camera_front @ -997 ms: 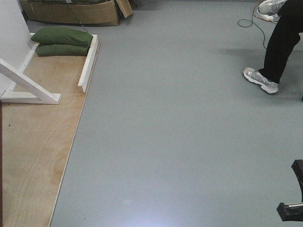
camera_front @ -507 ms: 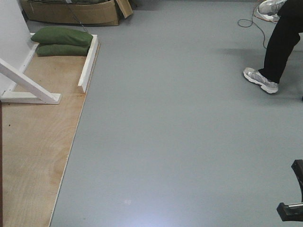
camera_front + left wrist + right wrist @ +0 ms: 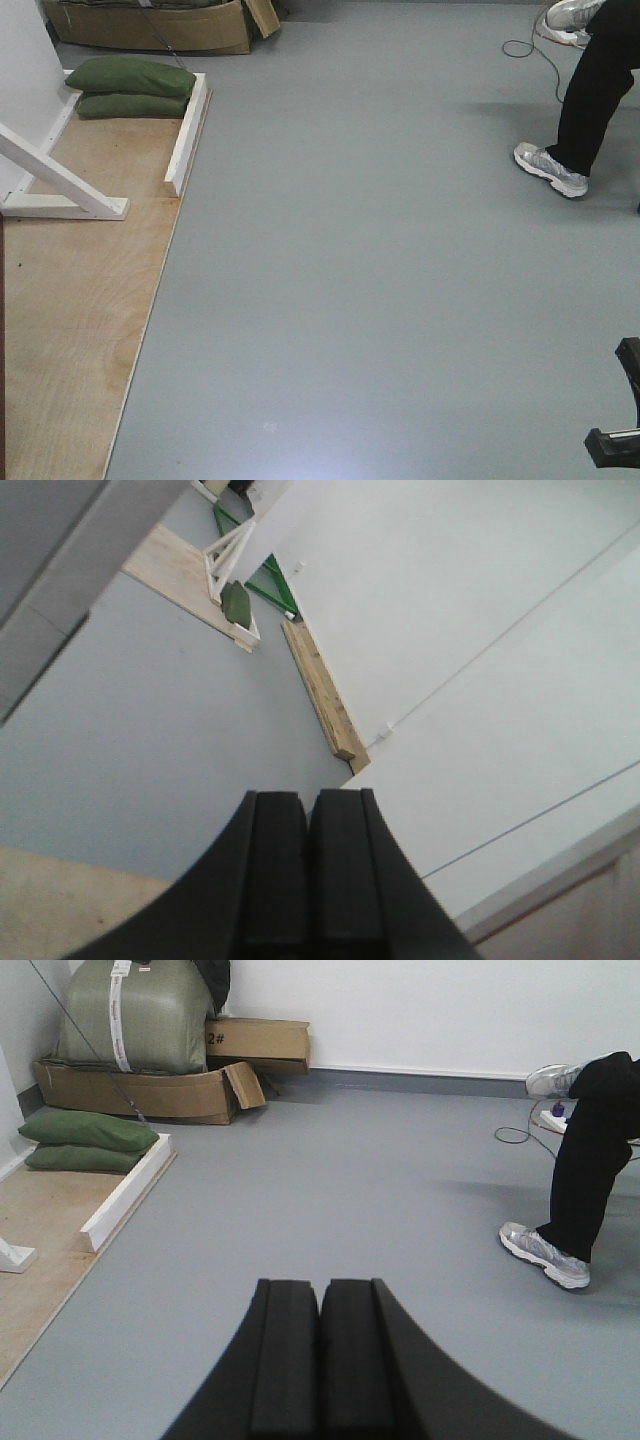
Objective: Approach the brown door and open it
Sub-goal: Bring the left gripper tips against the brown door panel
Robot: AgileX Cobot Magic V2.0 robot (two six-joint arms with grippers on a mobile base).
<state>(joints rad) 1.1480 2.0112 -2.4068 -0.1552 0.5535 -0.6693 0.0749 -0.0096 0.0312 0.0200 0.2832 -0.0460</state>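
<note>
While black left end effector (image 3: 310,880) and black right end effector (image 3: 320,1360) are sitting clenched, empty | reddish-brown wooden door is showing as a thin strip at the front view's lower left edge | risk: base swinging to find it clipping white wooden brace (image 3: 60,185) or bystander's silver sneaker (image 3: 550,168).

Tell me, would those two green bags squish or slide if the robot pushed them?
The green bags look soft: rounded edges, the top one sagging over the lower, so they would probably squish. They look full and lie flat, so likely heavy and unlikely to roll. The white board beside them might block sliding.
</note>
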